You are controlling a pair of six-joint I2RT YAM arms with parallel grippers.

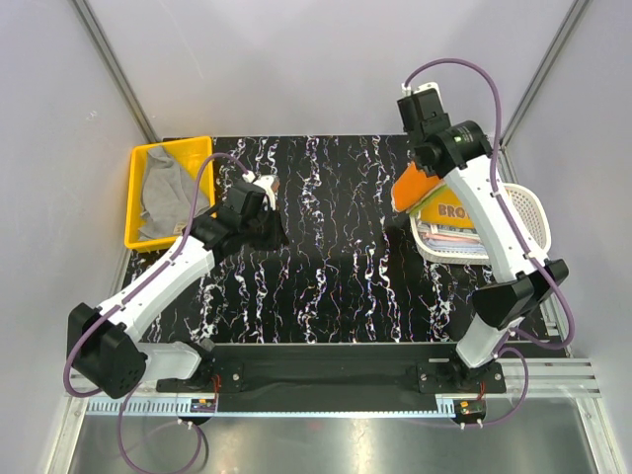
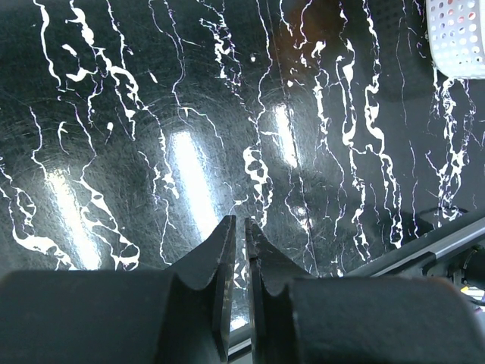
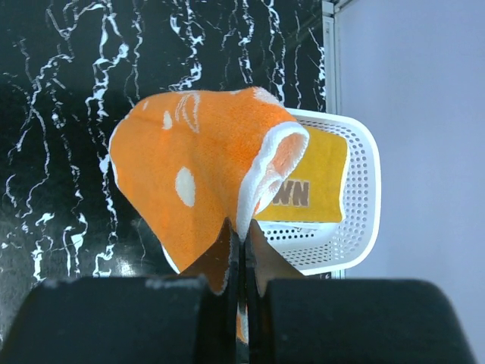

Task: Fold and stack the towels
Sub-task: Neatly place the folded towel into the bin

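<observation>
- Between the jaws of the right claw (image 3: pixel 241 235) hangs an orange towel (image 3: pixel 189 171). The jaws are pressed together on a fold of it. The cloth has white dots and a white edge.
- Beyond that towel, toward 3 o'clock in the right wrist view, sits the basket (image 3: pixel 356 220). A yellow towel (image 3: pixel 318 182) lies in it, its brown lettering partly hidden by the orange cloth.
- Seen from above, the right claw holds the orange towel lifted over the basket's 10 o'clock corner, at about 2 o'clock on the table (image 1: pixel 336 247). More folded cloth lies under the yellow towel, its pattern too small to tell.
- The left claw (image 2: pixel 239 227) has its jaws almost together, with only a thin slit between them and nothing in it. It is over bare table.
- From above, the left claw is at about 10 o'clock on the table, near the 3 o'clock side of the bin (image 1: pixel 148 243).
- A crumpled grey towel (image 1: pixel 163 193) lies inside the bin.
</observation>
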